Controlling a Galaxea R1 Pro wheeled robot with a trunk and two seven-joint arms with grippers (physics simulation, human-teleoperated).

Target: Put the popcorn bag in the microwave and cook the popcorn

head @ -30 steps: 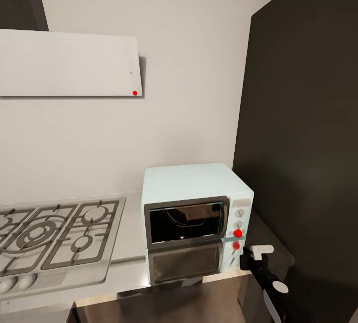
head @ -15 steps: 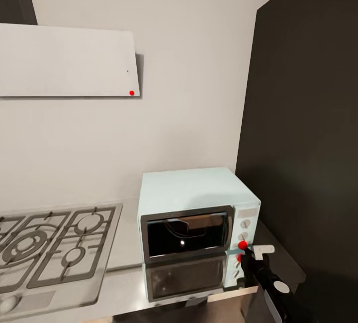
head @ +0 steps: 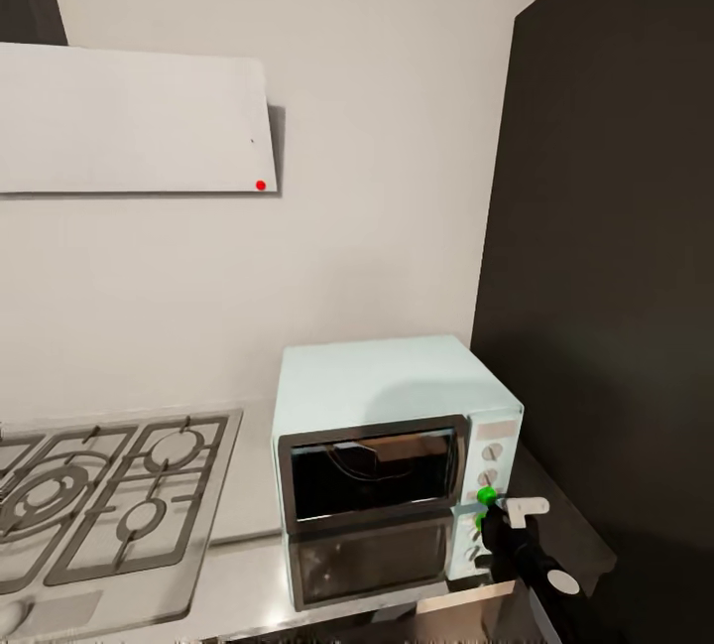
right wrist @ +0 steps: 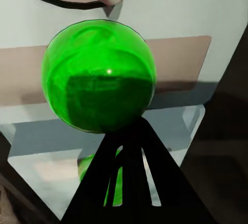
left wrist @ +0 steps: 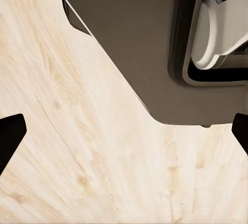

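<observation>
**Right gripper at the green dot, bag behind the glass**

We look down over the grey countertop (head: 248,565) in the kitchen and the pale blue-white microwave (head: 387,386) sits in the corner, its dark glass door (head: 372,473) closed. Through that glass we make out a tan shape, which we take to be the popcorn bag (head: 412,448), lying inside the cavity; the popcorn itself is too hidden for us to judge.

The relation that counts here is short and straight ahead. Our right gripper (head: 501,513) sits at the control panel, its dark tip touching or just shy of the green dot (head: 486,496) below the round knobs (head: 487,452). In the right wrist view the green dot (right wrist: 98,76) looms directly in front of the gripper (right wrist: 132,182), dead along the finger line. Its fingers look pinched together into one dark wedge with nothing held, a poking posture as we read it.

The left gripper (left wrist: 124,136) hangs low over pale wooden floor (left wrist: 77,157), its two dark fingertips (left wrist: 10,136) spread wide and empty, well apart from the microwave. So the right arm is plainly the nearer one.

We judge the heating step is in hand; a green dot suggests the oven is on. To the left sit the steel gas hob (head: 99,495) and the white hood (head: 134,118) with its red dot (head: 261,185).
</observation>
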